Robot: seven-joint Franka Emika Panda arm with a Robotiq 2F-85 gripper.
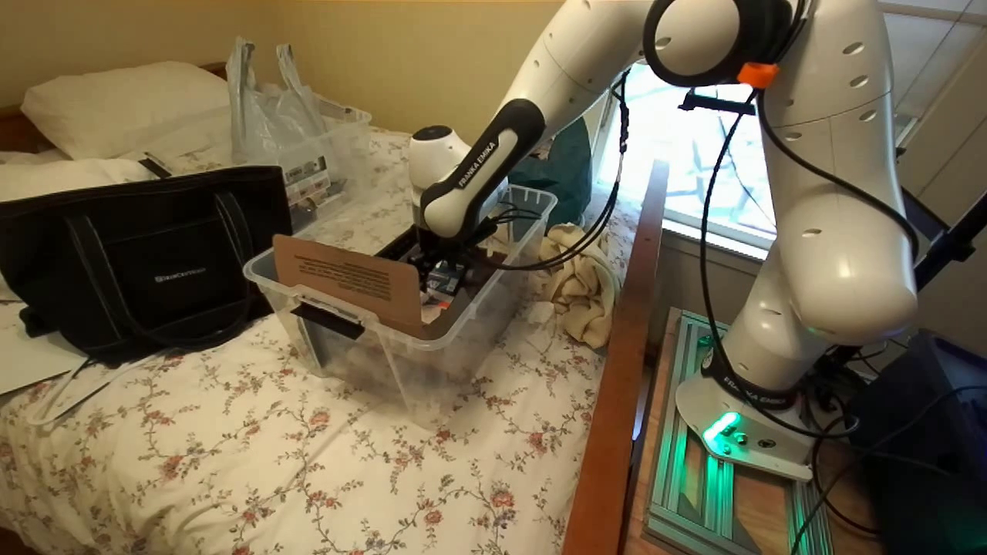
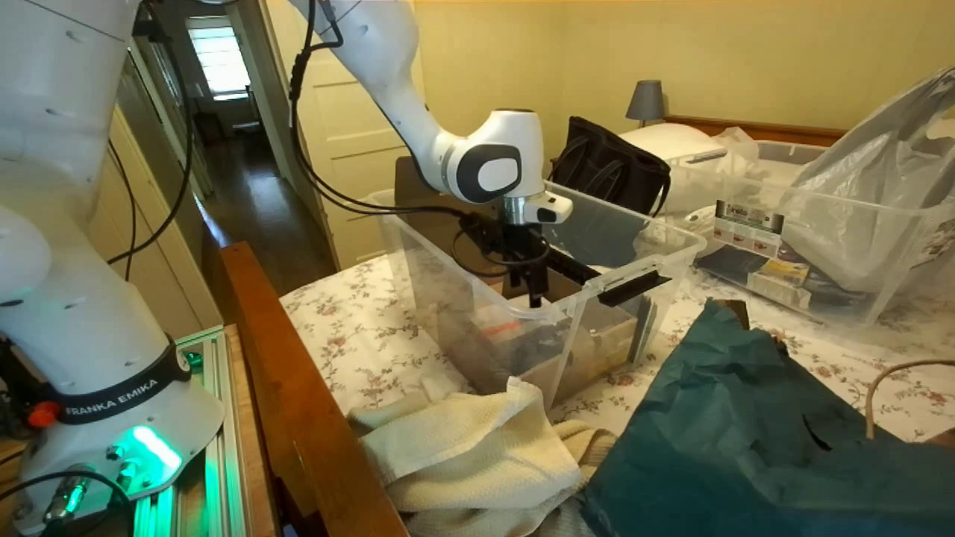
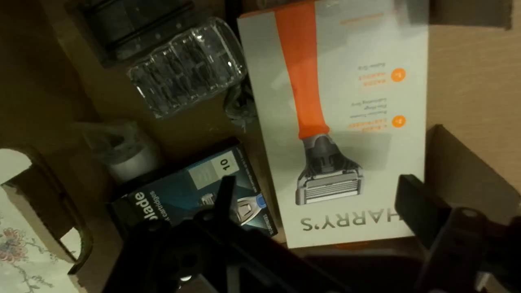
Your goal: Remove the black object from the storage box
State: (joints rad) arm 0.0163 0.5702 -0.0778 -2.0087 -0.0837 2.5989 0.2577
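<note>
The storage box, a clear plastic bin (image 1: 412,378) (image 2: 477,335), stands on the bed in both exterior views. My gripper (image 1: 433,270) (image 2: 534,291) reaches down into its opening. In the wrist view the gripper (image 3: 317,181) is open, its fingers (image 3: 423,209) wide apart above a white razor box (image 3: 346,93), holding nothing. Left of that, partly behind a finger, lies a dark teal-black cartridge box (image 3: 203,175). A dark plastic case (image 3: 138,28) sits at the upper left. Which of these dark items is the black object, I cannot tell.
A brown cardboard piece (image 1: 347,281) rises above the bin's rim. A large black bag (image 1: 146,262) stands beside it. A clear crate with a grey plastic bag (image 2: 880,179), a green bag (image 2: 731,447), a cream blanket (image 2: 477,455) and a wooden bed rail (image 1: 617,370) surround it.
</note>
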